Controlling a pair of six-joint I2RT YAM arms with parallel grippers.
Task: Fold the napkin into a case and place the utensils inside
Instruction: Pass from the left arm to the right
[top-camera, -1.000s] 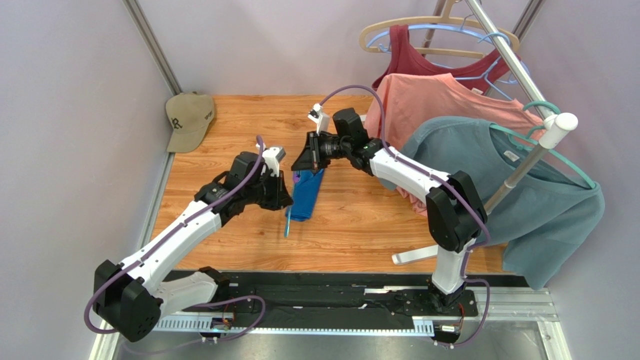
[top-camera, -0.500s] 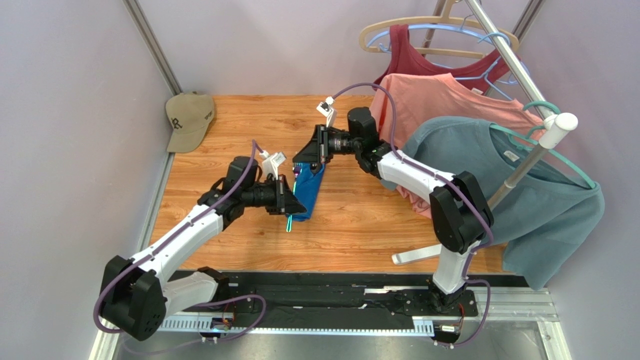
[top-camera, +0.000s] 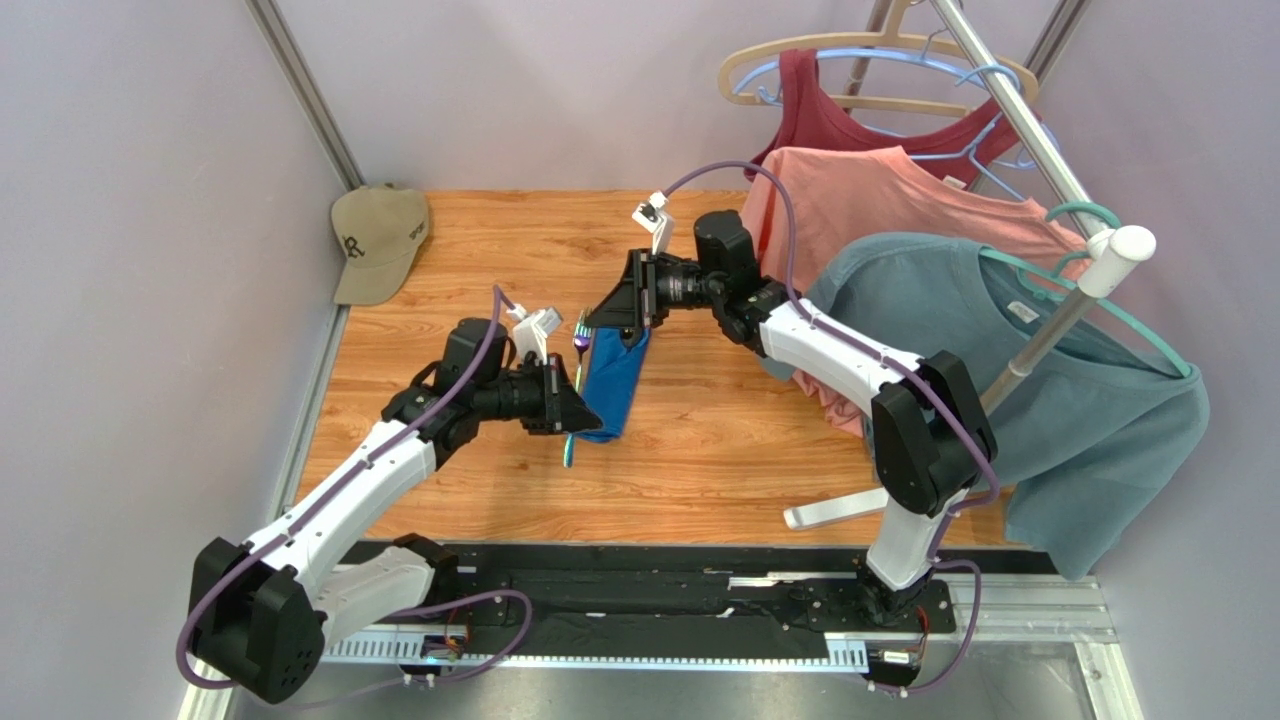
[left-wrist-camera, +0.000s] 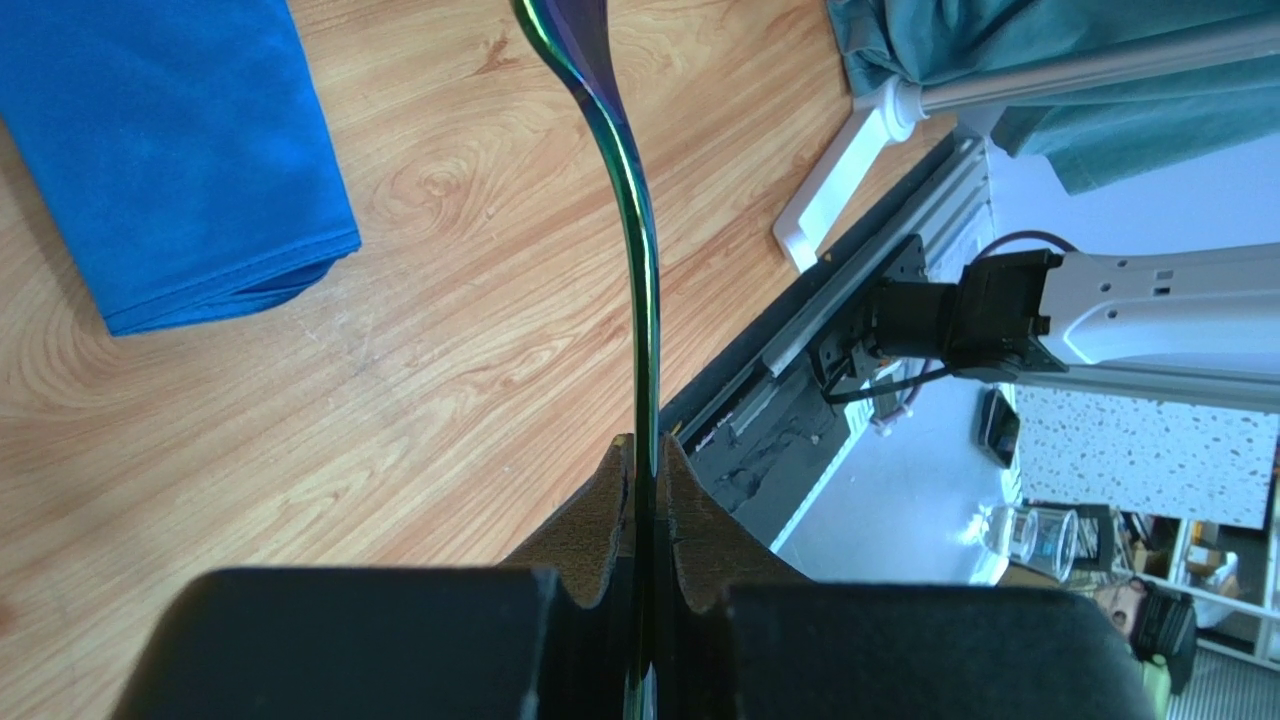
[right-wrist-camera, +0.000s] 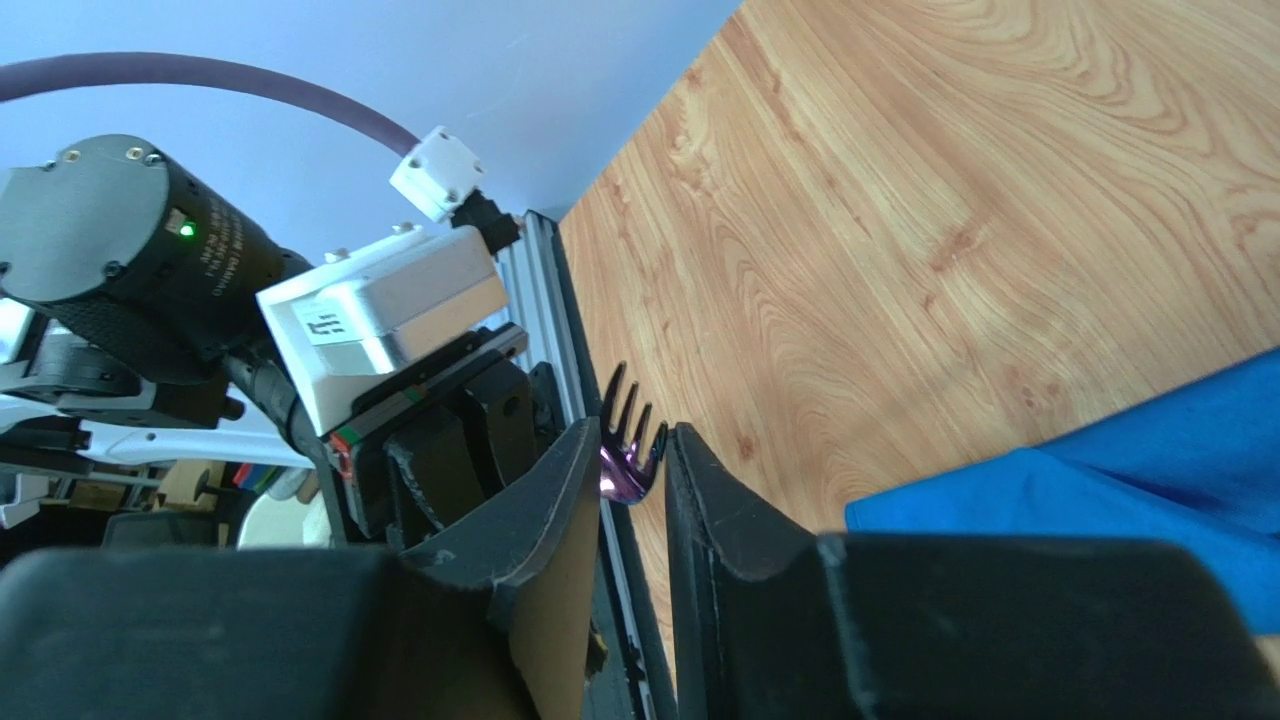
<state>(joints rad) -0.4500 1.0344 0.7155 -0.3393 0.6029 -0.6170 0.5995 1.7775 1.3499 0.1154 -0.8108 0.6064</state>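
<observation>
A tan cap (top-camera: 379, 233) sat at the far left corner of the wooden table (top-camera: 721, 443) while the left gripper (left-wrist-camera: 646, 465) stood clamped on the handle of a thin iridescent fork (left-wrist-camera: 639, 270), one of the utensils. The fork reached out ahead of the jaws, with its tines pointing away from the arm bases. Just to its right lay the napkin (top-camera: 616, 383), folded into a narrow blue case. It lay flat on the wood and, in the left wrist view, clear of the fork. Fork and case ran nearly parallel, long axes near-to-far, so the tines lay beside the case rather than in line with either end. The right gripper (right-wrist-camera: 631, 432) hovered near the case's far end, jaws a little apart and gripping nothing. The tines showed through the gap, beyond its fingers. The left arm, with the fork in its grip, looked best placed to make the insertion, probably by swinging the fork round to an open end. Which end was open could not be told. A teal-grey T-shirt (top-camera: 1082, 420) hung at far right.
</observation>
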